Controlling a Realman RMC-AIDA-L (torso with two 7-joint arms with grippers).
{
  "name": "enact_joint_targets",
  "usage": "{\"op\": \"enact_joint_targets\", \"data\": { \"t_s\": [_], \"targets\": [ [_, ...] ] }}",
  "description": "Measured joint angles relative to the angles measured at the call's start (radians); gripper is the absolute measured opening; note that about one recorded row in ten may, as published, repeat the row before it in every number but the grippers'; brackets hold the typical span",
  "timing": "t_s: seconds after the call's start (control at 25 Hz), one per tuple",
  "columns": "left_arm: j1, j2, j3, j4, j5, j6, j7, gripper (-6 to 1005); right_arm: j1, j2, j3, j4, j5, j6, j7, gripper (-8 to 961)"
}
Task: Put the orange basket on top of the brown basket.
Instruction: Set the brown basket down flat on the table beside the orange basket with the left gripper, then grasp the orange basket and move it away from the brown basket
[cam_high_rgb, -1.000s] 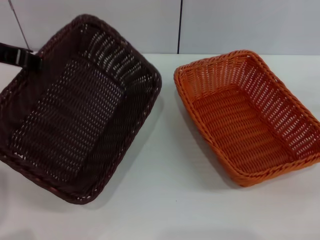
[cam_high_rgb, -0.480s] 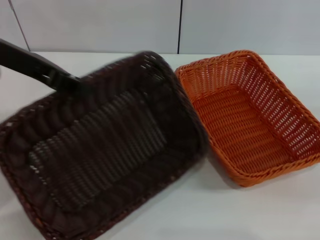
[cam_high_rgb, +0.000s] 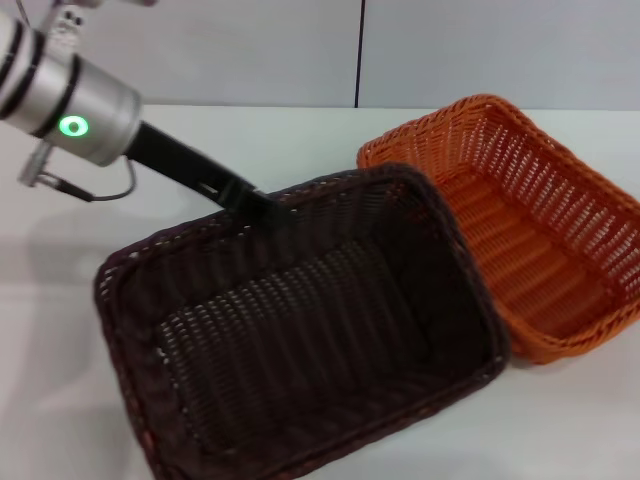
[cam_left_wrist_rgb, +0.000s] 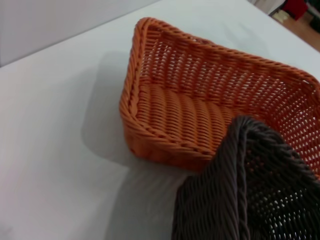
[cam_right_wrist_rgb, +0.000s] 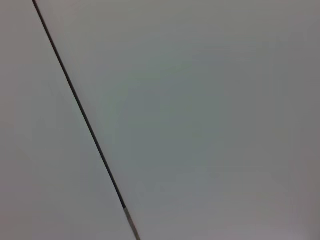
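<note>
The brown basket (cam_high_rgb: 300, 330) hangs tilted above the table, held at its far rim by my left gripper (cam_high_rgb: 262, 203), which is shut on that rim. Its right corner overlaps the left rim of the orange basket (cam_high_rgb: 530, 230), which sits on the table at the right. In the left wrist view the brown basket's corner (cam_left_wrist_rgb: 250, 195) shows in front of the near wall of the orange basket (cam_left_wrist_rgb: 200, 100). My right gripper is out of view; its wrist view shows only a wall.
The white table (cam_high_rgb: 570, 430) runs under both baskets, with bare surface at the left (cam_high_rgb: 50, 330) and front right. A grey panelled wall (cam_high_rgb: 450, 50) stands behind the table's far edge.
My left arm has swung the brown basket from the table's left toward the right and nearer me, turning it. Its corner now overlaps the orange basket, which has shifted slightly.
</note>
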Motion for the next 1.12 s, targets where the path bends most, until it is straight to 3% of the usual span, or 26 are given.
{"op": "enact_joint_targets", "data": {
  "t_s": [0.36, 0.56, 0.72, 0.92, 1.04, 1.12],
  "targets": [
    [-0.06, -0.076, 0.019, 0.053, 0.043, 0.11, -0.016, 222, 0.0, 0.0, -0.002, 0.005, -0.007, 0.0, 0.0, 657],
    [-0.041, -0.081, 0.006, 0.024, 0.034, 0.119, -0.018, 223, -0.004, 0.0, -0.003, 0.008, -0.007, 0.0, 0.0, 657],
    [-0.02, -0.083, -0.02, -0.012, 0.012, 0.127, -0.013, 349, -0.005, 0.0, -0.005, 0.012, -0.01, 0.0, 0.009, 657],
    [0.032, -0.086, -0.025, -0.069, -0.12, 0.173, 0.019, 538, -0.018, -0.009, -0.069, -0.006, -0.024, -0.005, 0.111, 657],
    [0.092, -0.087, -0.02, -0.081, -0.301, 0.246, 0.111, 681, -0.023, -0.022, -0.168, -0.031, -0.024, -0.003, 0.137, 657],
    [0.135, -0.09, -0.011, -0.068, -0.435, 0.293, 0.198, 741, -0.023, -0.022, -0.181, -0.041, -0.025, -0.002, 0.145, 657]
  ]
}}
